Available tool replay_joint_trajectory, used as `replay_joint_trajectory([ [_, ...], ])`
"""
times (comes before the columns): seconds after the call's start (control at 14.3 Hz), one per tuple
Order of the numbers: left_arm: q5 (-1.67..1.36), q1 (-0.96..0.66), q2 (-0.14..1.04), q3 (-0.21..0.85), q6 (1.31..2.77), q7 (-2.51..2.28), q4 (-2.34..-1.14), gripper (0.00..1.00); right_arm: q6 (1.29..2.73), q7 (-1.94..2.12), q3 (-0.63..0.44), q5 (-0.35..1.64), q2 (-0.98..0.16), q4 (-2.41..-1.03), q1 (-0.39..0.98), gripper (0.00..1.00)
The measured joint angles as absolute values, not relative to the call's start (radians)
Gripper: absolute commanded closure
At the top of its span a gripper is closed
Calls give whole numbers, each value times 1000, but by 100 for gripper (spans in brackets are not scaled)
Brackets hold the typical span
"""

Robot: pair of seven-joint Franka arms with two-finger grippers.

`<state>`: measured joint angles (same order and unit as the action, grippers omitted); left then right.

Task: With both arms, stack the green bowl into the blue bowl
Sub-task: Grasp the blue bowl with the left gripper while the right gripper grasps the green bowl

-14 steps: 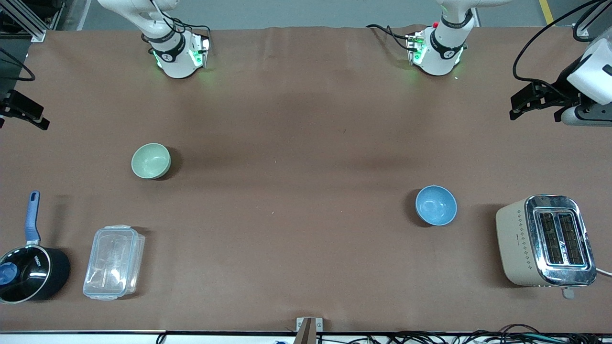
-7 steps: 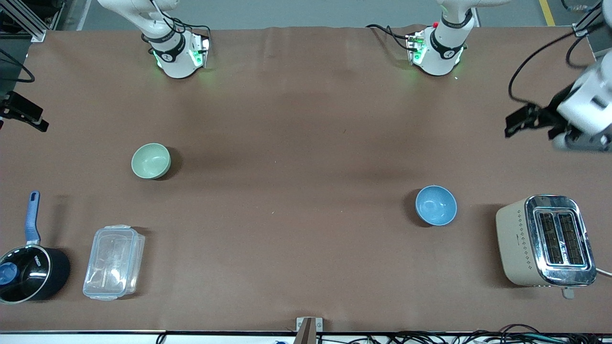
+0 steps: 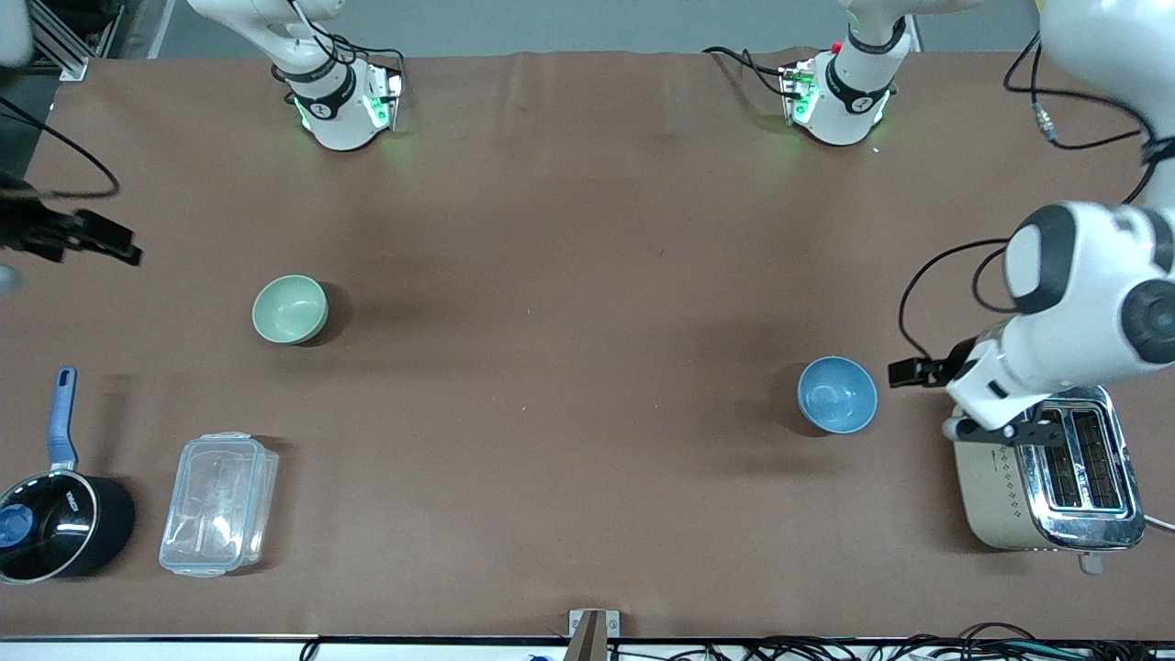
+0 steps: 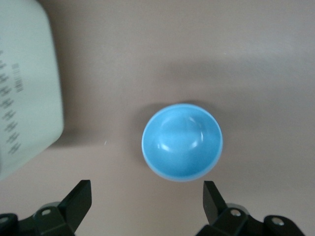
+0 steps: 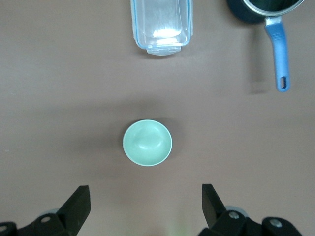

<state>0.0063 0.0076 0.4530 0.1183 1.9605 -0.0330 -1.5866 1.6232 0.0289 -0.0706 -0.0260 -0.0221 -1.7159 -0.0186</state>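
The pale green bowl stands upright and empty toward the right arm's end of the table; it also shows in the right wrist view. The sky-blue bowl stands upright and empty toward the left arm's end, and shows in the left wrist view. My left gripper is open and empty, in the air between the blue bowl and the toaster; its jaws stand wide apart just short of the bowl. My right gripper is open and empty, high over the table's end, its jaws apart from the green bowl.
A beige and chrome toaster stands beside the blue bowl, partly under the left arm's wrist. A clear plastic container and a black saucepan with a blue handle lie nearer the front camera than the green bowl.
The left arm has swung from the table's end down to beside the blue bowl, over the toaster. The right gripper has shifted a little toward the green bowl. Both bowls are unmoved.
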Motion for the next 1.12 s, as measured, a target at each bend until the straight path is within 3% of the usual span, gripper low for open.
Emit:
replay_joint_trajectory([
  [0.21,7,11,501,118,2152,-33,-1710,4,1859,29,-75,-49,-46,-1954,-23,0],
  [0.42,7,21,543,118,2267,-33,-1816,38,2128,29,-76,-52,-52,-2187,-44,2],
  [0.49,7,24,558,118,2299,-33,-1840,49,2196,31,-77,-53,-54,-2248,-52,7],
  [0.77,7,25,585,119,2325,-33,-1856,96,2337,41,-77,-60,-90,-2352,-70,9],
  [0.98,7,24,583,125,2326,-33,-1847,100,2490,44,-77,-60,-140,-2417,-84,9],
  [1.05,7,24,578,132,2325,-33,-1839,100,2550,45,-77,-60,-155,-2443,-88,13],
  [1.12,7,24,569,144,2321,-34,-1833,100,2620,45,-77,-60,-169,-2472,-90,27],
])
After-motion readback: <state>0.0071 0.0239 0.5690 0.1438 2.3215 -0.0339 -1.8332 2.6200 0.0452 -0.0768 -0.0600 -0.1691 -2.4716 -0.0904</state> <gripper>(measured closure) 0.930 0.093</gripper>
